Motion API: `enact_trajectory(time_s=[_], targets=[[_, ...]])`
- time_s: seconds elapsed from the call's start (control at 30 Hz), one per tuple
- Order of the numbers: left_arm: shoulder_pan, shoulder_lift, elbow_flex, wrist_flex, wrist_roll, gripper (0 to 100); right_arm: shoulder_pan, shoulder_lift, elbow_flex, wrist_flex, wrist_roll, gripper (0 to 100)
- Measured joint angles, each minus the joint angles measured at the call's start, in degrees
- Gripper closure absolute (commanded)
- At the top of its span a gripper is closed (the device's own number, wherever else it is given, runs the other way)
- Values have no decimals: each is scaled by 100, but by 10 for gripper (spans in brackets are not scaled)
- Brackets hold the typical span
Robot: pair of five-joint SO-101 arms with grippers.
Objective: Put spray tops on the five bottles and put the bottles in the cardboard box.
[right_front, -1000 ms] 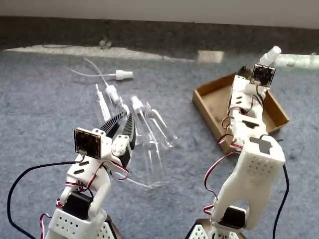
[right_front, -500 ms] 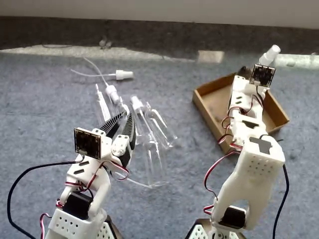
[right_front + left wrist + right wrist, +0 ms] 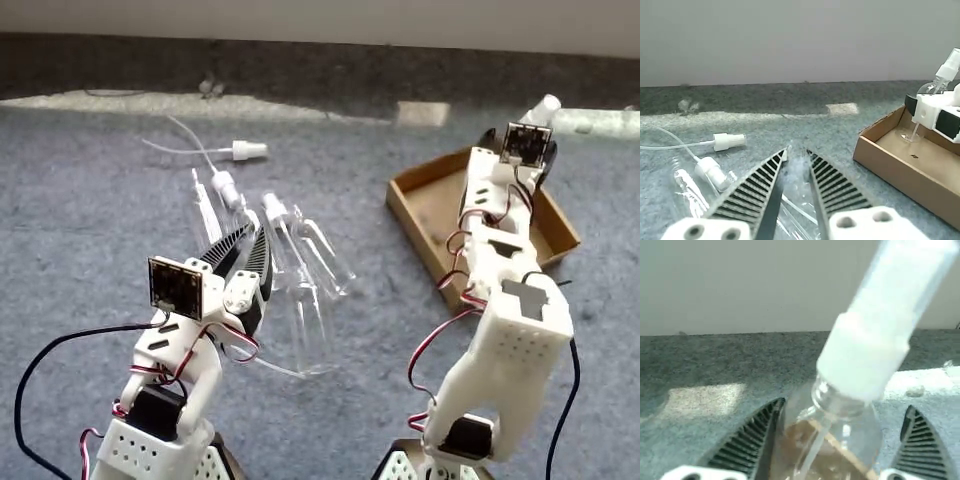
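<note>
Several clear bottles [image 3: 305, 300] lie on the grey table [image 3: 100, 250], beneath and just ahead of the left pincer [image 3: 797, 152], whose fingers stand a little apart with nothing between them. We see the bottles' long axes run away from the arms, necks toward the far side. Beyond them a loose spray top [image 3: 248, 150] lies crosswise, its thin tube trailing off sideways. On the right arm's side sits the cardboard box [image 3: 428, 205]. At its far end the right pincer [image 3: 845, 407] is spread wide around a capped bottle [image 3: 840, 435]. This bottle stands nearly upright in the box, its white top [image 3: 875, 340] tilted up and away from the arm; we cannot tell whether either finger touches it
</note>
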Motion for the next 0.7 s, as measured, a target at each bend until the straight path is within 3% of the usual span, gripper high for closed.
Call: enact_trajectory(time_s=[0.7], targets=[[0,0,0,0,0,995,-123,-1785,35,1952,0,682]])
